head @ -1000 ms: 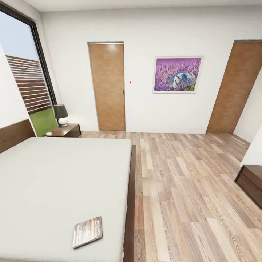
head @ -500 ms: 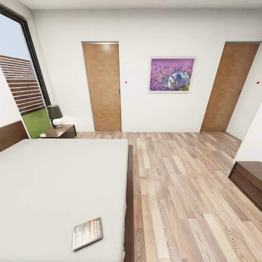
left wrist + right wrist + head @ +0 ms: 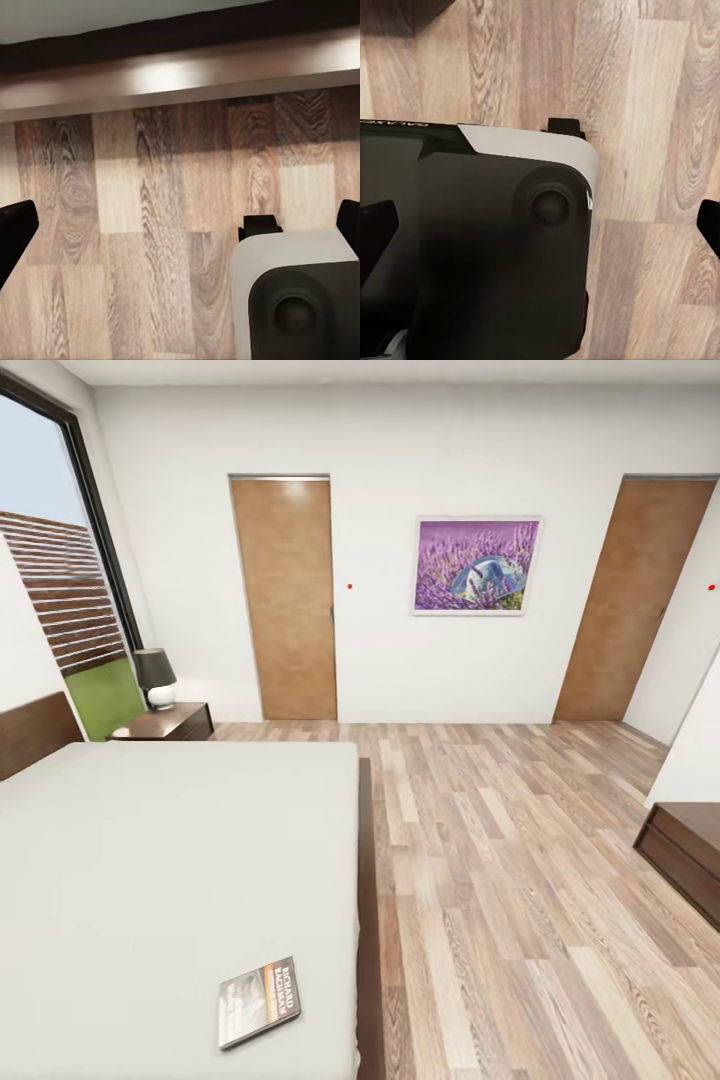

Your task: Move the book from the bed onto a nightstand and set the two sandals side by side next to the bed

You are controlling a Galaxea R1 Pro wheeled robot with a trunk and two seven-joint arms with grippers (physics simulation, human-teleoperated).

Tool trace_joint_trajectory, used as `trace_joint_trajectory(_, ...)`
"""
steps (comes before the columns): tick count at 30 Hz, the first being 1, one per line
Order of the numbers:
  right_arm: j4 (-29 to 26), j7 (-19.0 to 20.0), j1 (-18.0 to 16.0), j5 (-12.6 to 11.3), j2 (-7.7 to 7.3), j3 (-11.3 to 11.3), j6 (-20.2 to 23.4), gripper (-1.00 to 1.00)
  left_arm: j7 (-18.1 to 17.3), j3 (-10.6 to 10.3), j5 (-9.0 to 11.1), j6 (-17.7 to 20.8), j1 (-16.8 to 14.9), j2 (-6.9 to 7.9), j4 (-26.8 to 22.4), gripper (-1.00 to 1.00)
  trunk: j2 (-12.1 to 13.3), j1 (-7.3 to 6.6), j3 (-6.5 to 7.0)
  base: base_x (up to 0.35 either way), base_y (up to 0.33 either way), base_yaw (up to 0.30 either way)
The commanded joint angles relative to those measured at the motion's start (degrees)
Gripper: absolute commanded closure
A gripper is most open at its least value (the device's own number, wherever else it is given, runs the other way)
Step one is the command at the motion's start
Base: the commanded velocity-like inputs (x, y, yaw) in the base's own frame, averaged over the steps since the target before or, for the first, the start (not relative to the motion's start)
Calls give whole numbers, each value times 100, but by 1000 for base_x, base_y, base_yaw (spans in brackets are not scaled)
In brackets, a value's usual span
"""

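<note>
Though partly blurred, book [image 3: 259,1002] lettering "RICHARD".

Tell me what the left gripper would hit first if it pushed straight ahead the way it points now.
Probably the wood-plank floor: the open left gripper points down at bare planks beside the bed base. Depth is unclear.
</note>
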Motion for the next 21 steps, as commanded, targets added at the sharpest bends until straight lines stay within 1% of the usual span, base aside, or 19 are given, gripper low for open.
trace_joint_trajectory(1, 13, 16, -8, 5, -1, 17, -7, -100, 17, -49, 50, -15, -3, 1, 1, -100, -5, 0, -7, 0, 128, -1)
trace_joint_trajectory(11, 13, 17, -8, 6, -1, 17, -9, -100, 17, -46, 50, -15, -3, 1, 1, -100, -5, 0, -7, 0, 199, 0)
trace_joint_trajectory(21, 7, 16, -8, 3, -1, 17, -8, -100, 17, -49, 50, -15, -3, 1, 1, -100, -5, 0, -7, 0, 103, 0)
